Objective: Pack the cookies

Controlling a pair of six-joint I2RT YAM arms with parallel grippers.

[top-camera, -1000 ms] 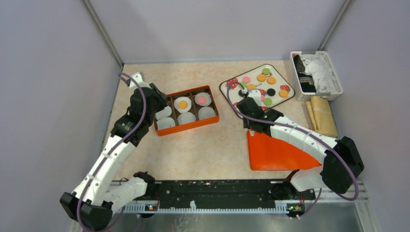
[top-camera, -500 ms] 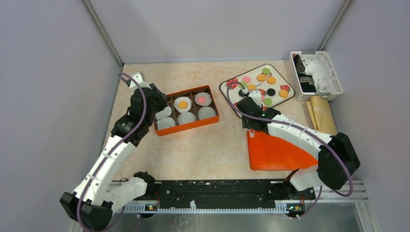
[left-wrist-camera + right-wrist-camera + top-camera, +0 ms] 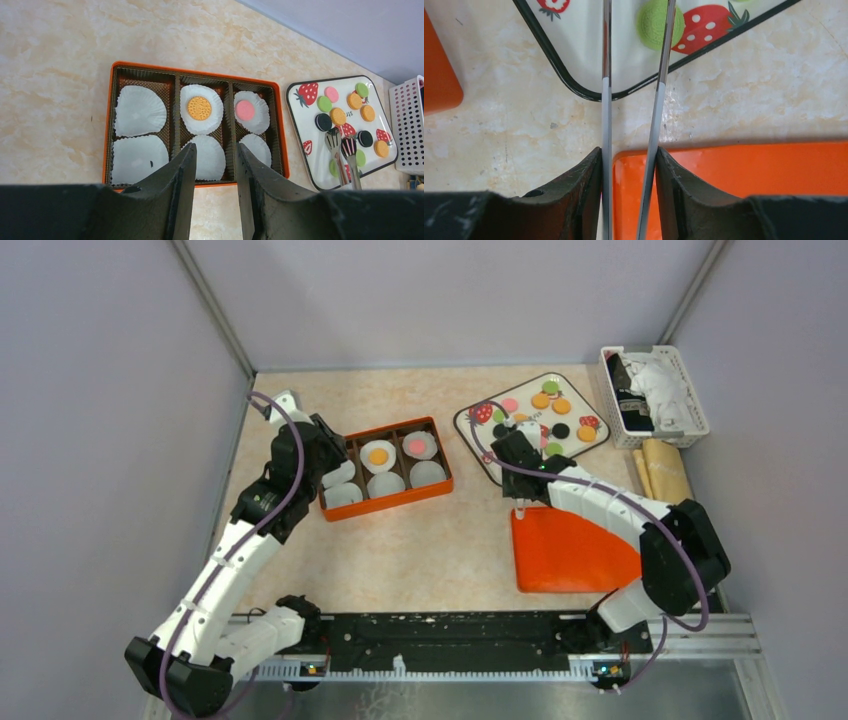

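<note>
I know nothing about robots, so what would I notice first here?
Bright cookies on a strawberry plate at the back right. Left of it, an orange box of six paper cups, two already holding a cookie. The right claw grips tongs over the plate's near edge.

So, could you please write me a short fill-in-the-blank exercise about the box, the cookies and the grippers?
1. The box has ___ compartments.
2. The right gripper is shut on the ___.
3. The box holds an orange cookie and a ___ cookie.
4. The left gripper holds ___.
Missing words: three; tongs; pink; nothing.
</note>
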